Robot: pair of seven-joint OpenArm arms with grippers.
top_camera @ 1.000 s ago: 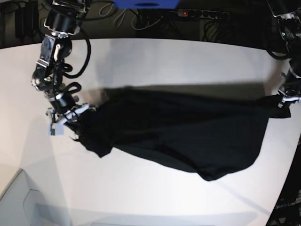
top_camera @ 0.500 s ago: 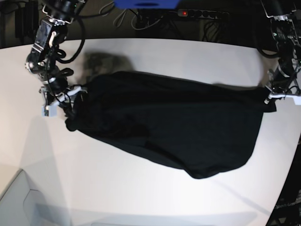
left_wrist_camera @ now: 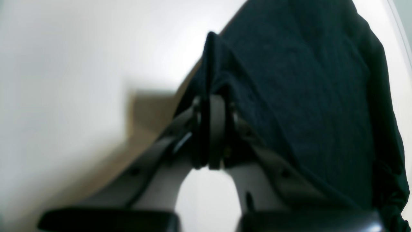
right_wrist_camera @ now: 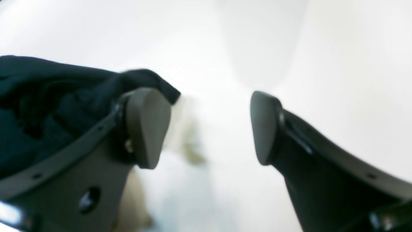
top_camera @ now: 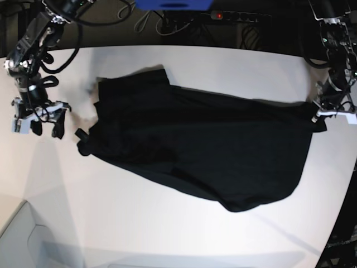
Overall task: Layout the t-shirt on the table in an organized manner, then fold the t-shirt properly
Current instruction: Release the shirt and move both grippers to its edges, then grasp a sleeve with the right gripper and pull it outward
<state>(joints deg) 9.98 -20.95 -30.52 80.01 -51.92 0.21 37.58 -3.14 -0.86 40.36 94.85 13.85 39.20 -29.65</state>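
Wrist views come first, being nearest: the left gripper has its jaws pressed together on a pinched ridge of black cloth, a corner of the t-shirt, whose body runs away from it over the white table; the right gripper stands wide apart with nothing between its pads, the left pad just touching or beside a loose dark fold of the shirt, I cannot tell which. Base view, farther off, shows the shirt spread across the middle of the table, dark side up, no print showing, one end bunched and rumpled near the right gripper, which sits just off the cloth, the other end drawn to a point at the left gripper by the table's edge. I judge this to be the laying-out step, not yet finished, since the outline is skewed and the near edge sags in a curve. The next move likely calls for the free claw to take a fresh hold on a corner or sleeve and pull outward against the held end, to flatten the cloth before any fold
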